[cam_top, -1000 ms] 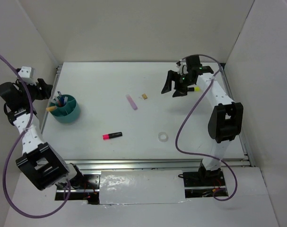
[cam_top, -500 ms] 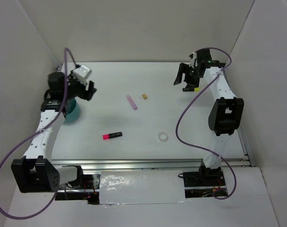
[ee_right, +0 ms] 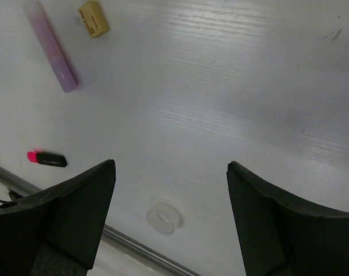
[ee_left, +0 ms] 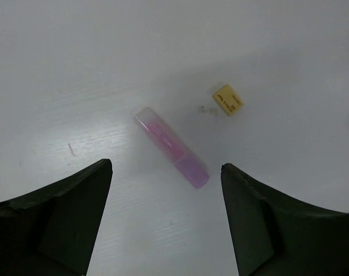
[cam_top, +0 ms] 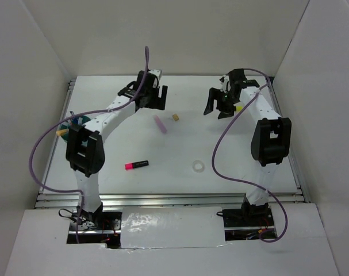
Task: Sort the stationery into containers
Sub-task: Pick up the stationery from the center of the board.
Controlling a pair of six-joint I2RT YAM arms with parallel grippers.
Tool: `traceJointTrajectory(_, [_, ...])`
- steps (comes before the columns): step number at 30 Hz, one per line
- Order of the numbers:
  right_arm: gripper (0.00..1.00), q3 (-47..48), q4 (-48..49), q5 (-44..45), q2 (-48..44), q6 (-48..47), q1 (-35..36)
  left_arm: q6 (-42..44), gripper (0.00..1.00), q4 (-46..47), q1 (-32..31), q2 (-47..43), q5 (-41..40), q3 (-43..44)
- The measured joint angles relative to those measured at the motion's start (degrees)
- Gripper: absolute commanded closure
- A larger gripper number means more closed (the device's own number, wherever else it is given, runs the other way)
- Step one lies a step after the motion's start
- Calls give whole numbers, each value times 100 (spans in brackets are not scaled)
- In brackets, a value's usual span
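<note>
The left arm reaches from its near-left base to the far middle, its left gripper (ee_left: pixel 165 167) spread wide and empty above the pink marker (ee_left: pixel 171 148), with the tan eraser (ee_left: pixel 228 99) just to the marker's right. The right arm is folded at the far right. The right gripper (ee_right: pixel 171 165) is equally wide and holds nothing. The pink-black marker (cam_top: pixel 136 165) and tape ring (cam_top: pixel 198 167) lie nearer. The left arm hides most of the teal cup (cam_top: pixel 81 121) at the left. An orange tip (cam_top: pixel 61 131) pokes out beside it. A yellow bit (cam_top: pixel 238 107) by the right wrist is too small to identify.
</note>
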Motion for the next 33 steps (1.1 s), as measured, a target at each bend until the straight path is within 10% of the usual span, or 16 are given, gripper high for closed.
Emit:
traceJointTrajectory(24, [16,-450,26,-367,-214,-68,-304,-1917,27,-870,-103,2076,-730,901])
traceJointTrajectory(33, [14,-1161,195,-361,-748,-625,-52,-1912,61,-741,-103,2170,-562,883])
